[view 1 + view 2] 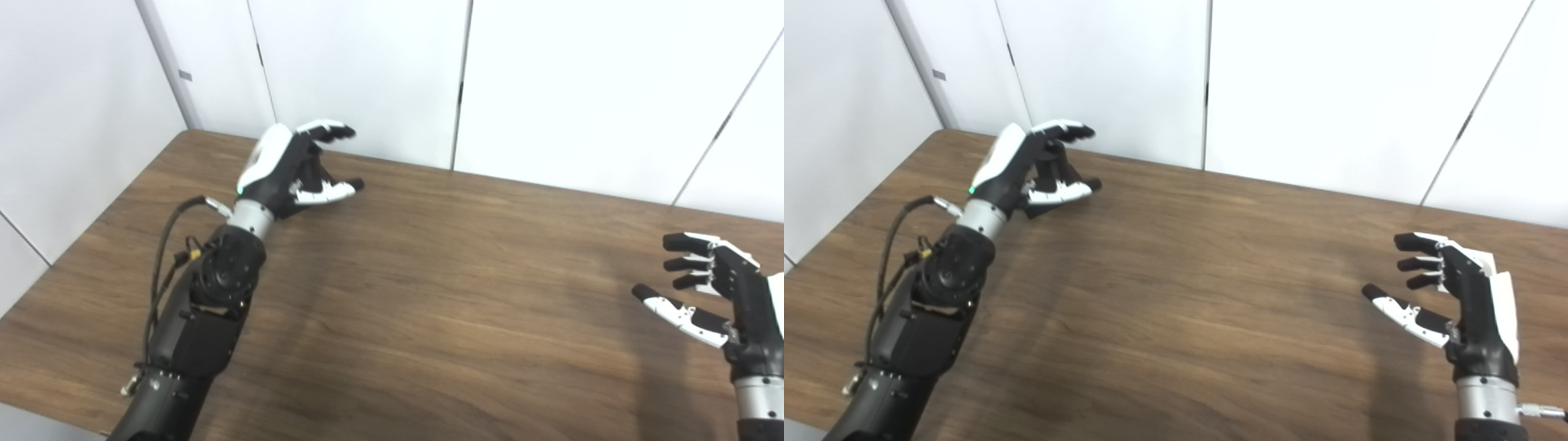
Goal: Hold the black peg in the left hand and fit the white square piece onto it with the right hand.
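Hovering apart — left hand (288,168), right hand (1464,300) — both empty, fingers spread.

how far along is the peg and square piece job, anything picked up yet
Nothing looks done. The left hand is open above the far left of the wooden table, holding nothing. The right hand is open too, at the near right, fingers spread and empty. Both views show part of the black peg between the left hand's fingers. All of it is left: getting both parts, gripping the peg, fitting the piece on.
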